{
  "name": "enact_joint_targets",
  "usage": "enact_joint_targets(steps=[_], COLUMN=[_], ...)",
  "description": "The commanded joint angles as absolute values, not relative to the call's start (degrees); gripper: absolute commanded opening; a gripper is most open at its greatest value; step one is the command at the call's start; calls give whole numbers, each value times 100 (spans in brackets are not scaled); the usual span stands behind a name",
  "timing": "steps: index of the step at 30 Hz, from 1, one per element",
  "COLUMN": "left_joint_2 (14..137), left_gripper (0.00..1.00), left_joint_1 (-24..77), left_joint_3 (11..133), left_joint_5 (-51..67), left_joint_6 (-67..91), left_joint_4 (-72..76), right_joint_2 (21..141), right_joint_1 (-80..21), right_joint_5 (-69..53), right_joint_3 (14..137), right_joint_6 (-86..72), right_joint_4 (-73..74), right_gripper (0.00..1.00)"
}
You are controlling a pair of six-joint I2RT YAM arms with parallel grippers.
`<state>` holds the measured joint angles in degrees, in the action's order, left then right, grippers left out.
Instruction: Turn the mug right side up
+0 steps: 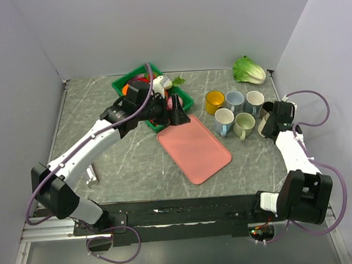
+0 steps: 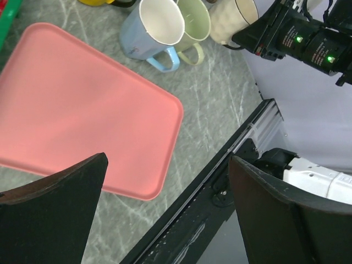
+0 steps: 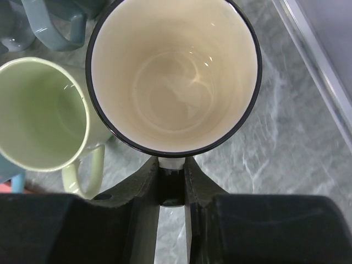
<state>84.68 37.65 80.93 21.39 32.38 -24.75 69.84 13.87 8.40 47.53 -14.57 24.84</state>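
Note:
The mug (image 3: pixel 173 71) is cream with a black rim, and its mouth faces up toward the right wrist camera. My right gripper (image 3: pixel 171 168) is shut on its handle (image 3: pixel 171 163). In the top view the mug (image 1: pixel 264 116) is upright at the right end of the mug group, with my right gripper (image 1: pixel 272 120) just beside it. I cannot tell whether its base touches the table. It also shows in the left wrist view (image 2: pixel 236 19). My left gripper (image 1: pixel 178 115) is open and empty over the far corner of the pink tray (image 1: pixel 195 147), its fingers (image 2: pixel 66 209) wide apart.
Several upright mugs stand left of the held one: green (image 1: pixel 244 125), blue (image 1: pixel 224 120), yellow (image 1: pixel 214 101), light blue (image 1: pixel 234 98) and cream (image 1: pixel 255 100). A green basket (image 1: pixel 186 95) of toys sits at the back. A lettuce (image 1: pixel 249 70) lies at the back right.

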Motion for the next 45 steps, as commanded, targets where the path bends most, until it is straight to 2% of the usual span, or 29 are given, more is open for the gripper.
enact_joint_targets(steps=[1, 9, 25, 26, 27, 29, 30, 32, 33, 39, 45], left_joint_2=[8060, 8007, 8077, 8068, 8068, 8025, 8007, 7998, 8007, 8033, 8024], left_gripper=[96, 96, 96, 96, 96, 96, 96, 96, 96, 96, 96], left_joint_1=[3683, 3665, 3656, 3656, 3656, 3656, 3656, 3647, 3647, 3647, 3647], left_joint_3=[8191, 8165, 8130, 8104, 8086, 8042, 8025, 7989, 7981, 7936, 8068], left_joint_5=[2224, 2180, 2312, 2312, 2312, 2294, 2277, 2172, 2136, 1987, 1732], left_joint_6=[2796, 2716, 2725, 2733, 2733, 2742, 2742, 2760, 2795, 2874, 2830], left_joint_4=[-2716, -2725, -2663, -2654, -2646, -2619, -2619, -2619, -2619, -2601, -2759], right_joint_2=[7013, 7479, 7480, 7479, 7471, 7453, 7410, 7305, 7260, 6768, 5951], right_joint_1=[1406, 1406, 1397, 1397, 1397, 1406, 1398, 1397, 1397, 1397, 1397], right_joint_5=[870, 1238, 1309, 1318, 1362, 1423, 1572, 1617, 1626, 1608, 1539], right_joint_3=[4685, 4623, 4210, 4193, 4158, 4122, 4122, 4122, 4122, 4253, 4666], right_joint_6=[-959, -703, -1046, -1072, -1124, -1204, -1309, -1397, -1432, -1617, -2344], right_joint_4=[1090, 1055, 1371, 1371, 1388, 1432, 1467, 1590, 1617, 2073, 3092], right_gripper=[0, 0, 2, 4, 16, 24, 39, 48, 55, 72, 97])
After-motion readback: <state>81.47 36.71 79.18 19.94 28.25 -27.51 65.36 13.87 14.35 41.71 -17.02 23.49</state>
